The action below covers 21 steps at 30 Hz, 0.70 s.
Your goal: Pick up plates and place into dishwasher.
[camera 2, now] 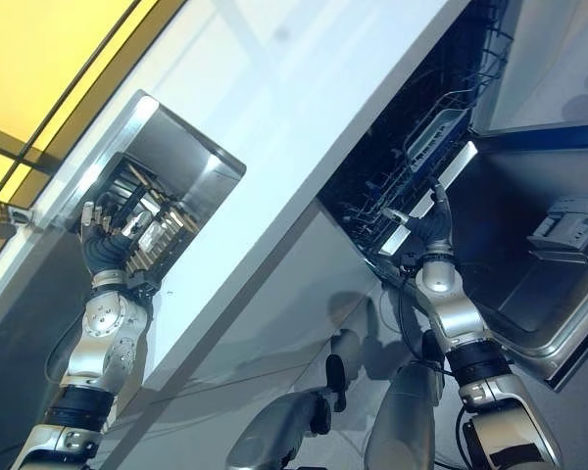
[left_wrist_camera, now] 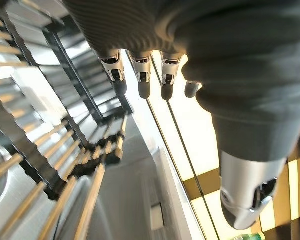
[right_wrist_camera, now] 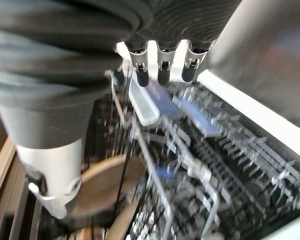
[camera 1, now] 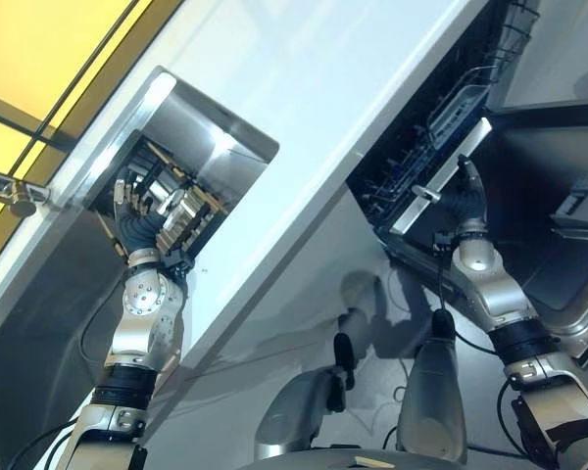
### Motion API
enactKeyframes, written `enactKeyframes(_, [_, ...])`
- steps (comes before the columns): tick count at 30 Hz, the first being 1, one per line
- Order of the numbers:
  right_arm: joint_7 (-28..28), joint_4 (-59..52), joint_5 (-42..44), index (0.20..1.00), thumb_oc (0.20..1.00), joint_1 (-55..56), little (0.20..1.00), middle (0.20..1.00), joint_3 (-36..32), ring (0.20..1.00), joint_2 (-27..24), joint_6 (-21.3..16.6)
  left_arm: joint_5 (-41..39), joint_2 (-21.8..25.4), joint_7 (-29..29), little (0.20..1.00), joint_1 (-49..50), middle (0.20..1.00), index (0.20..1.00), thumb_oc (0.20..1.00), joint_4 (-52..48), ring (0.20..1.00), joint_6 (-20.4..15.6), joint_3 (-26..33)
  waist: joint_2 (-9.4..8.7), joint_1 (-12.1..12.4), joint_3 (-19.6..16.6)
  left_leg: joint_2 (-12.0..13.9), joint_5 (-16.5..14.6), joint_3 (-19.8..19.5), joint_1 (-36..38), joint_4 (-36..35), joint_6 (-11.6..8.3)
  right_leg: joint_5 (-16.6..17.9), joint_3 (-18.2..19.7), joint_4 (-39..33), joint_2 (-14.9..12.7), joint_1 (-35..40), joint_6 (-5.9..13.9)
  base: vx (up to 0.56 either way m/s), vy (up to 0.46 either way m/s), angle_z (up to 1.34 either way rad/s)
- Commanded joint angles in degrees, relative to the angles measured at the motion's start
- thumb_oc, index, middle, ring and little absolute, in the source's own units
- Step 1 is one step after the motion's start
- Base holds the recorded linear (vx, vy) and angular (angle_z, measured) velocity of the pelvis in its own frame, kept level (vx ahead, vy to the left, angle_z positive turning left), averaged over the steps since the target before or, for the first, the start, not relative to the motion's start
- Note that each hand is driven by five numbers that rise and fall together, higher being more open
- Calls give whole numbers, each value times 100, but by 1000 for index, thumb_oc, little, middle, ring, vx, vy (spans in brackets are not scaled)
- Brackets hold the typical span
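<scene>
A white countertop (camera 1: 304, 127) runs diagonally through the head camera's view, with a steel sink (camera 1: 191, 127) sunk into it on the robot's left and an open dishwasher (camera 1: 441, 147) on its right. The left hand (camera 1: 137, 211) reaches down into the sink, over a drying rack (camera 1: 181, 211) of dark rails and pale wooden pegs that sits in the basin. In the left wrist view its fingers (left_wrist_camera: 142, 82) hang straight and loosely spread with the thumb (left_wrist_camera: 250, 195) set apart, closing on nothing; past them lie the rack's pegs and the shiny sink wall. The right hand (camera 1: 465, 201) is raised at the front edge of the dishwasher's pulled-out lower rack (camera 1: 412, 171), above the lowered door (camera 1: 559, 255). In the right wrist view its fingers (right_wrist_camera: 162, 67) point straight out side by side, the thumb (right_wrist_camera: 52, 175) apart, empty. Below that thumb a brown plate (right_wrist_camera: 102, 182) stands among the wire tines (right_wrist_camera: 230, 150) of the dishwasher rack, with a pale blue-lined plastic insert (right_wrist_camera: 150, 102) just past the fingertips.
</scene>
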Motion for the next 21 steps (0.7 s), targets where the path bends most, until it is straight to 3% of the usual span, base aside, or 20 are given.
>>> enactKeyframes(1, [-353, -805, -182, 1000, 1000, 20, 1000, 1000, -287, 1000, -22, -279, 480, 37, 78, 1000, -110, 1000, 1000, 1000, -46, 1000, -245, 216, 114, -242, 73, -83, 386, -24, -226, -60, 58, -432, 283, 302, 75, 228, -121, -18, -7, -13])
enactKeyframes(14, [-2048, -1345, -1114, 1000, 1000, 1243, 1000, 1000, -894, 1000, 166, -892, 487, -237, 184, 1000, 293, 1000, 1000, 1000, -6, 1000, -536, 223, 122, -635, -178, -69, 222, 117, 106, -274, 91, -471, 553, 31, 213, 427, -85, 40, 56, -20])
enactKeyframes(21, [-2058, -1449, -1306, 1000, 1000, 2076, 1000, 1000, -1064, 1000, 249, -966, 484, -389, -42, 1000, 516, 1000, 1000, 1000, -20, 1000, -489, 353, -22, -834, -410, -174, -66, 241, 296, -51, 175, -434, 713, -3, 138, 625, -49, 150, 96, -14])
